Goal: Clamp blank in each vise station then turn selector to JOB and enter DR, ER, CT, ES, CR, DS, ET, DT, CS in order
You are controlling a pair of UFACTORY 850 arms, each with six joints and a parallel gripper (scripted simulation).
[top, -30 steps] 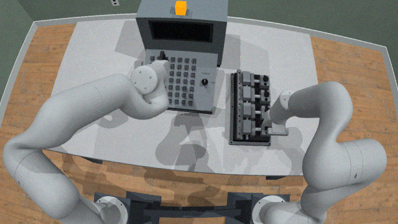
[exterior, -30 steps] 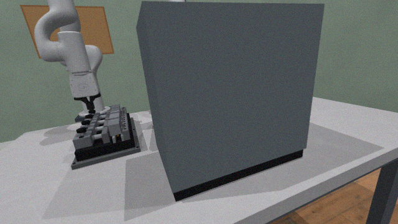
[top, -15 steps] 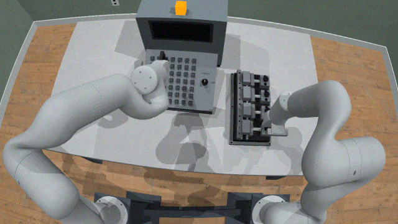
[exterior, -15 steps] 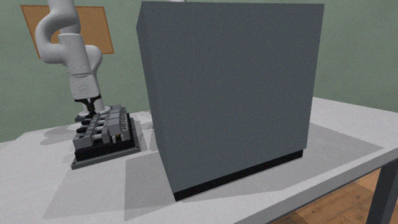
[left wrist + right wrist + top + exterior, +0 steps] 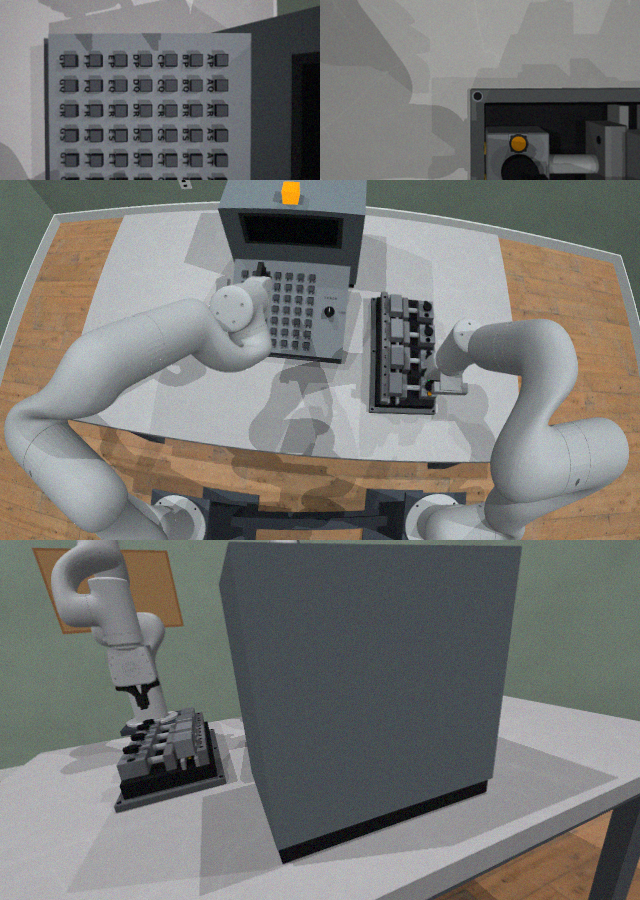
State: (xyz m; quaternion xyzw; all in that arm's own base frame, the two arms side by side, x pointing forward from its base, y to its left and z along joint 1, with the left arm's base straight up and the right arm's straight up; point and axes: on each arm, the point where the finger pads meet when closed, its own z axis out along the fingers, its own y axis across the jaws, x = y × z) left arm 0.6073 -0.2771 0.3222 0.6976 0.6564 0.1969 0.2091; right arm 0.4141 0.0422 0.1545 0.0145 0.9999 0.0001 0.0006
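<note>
The cabinet's amber lamp [image 5: 290, 193] is bright orange. The selector [image 5: 329, 311] points up in the top view; its labels are too small to read. My left gripper [image 5: 261, 270] is open above the key panel [image 5: 336, 340] [image 5: 237, 42]; its keys, such as DR [image 5: 145, 110], are unlit. My right gripper [image 5: 143, 706] is shut and empty, above the vise stations' front end. In the right wrist view a black valve knob [image 5: 518, 170] sits beside a lit orange indicator [image 5: 518, 143]. A rod [image 5: 573, 164] leads to the moving jaw [image 5: 615, 141]. I cannot tell whether blanks sit in the stations.
The vise base [image 5: 403, 411] [image 5: 170, 795] [image 5: 561, 96] stands right of the cabinet [image 5: 295, 250] [image 5: 370, 690] in the top view, with a gap between them. The screen [image 5: 291, 230] is dark. Both arms reach in from the table's front edge.
</note>
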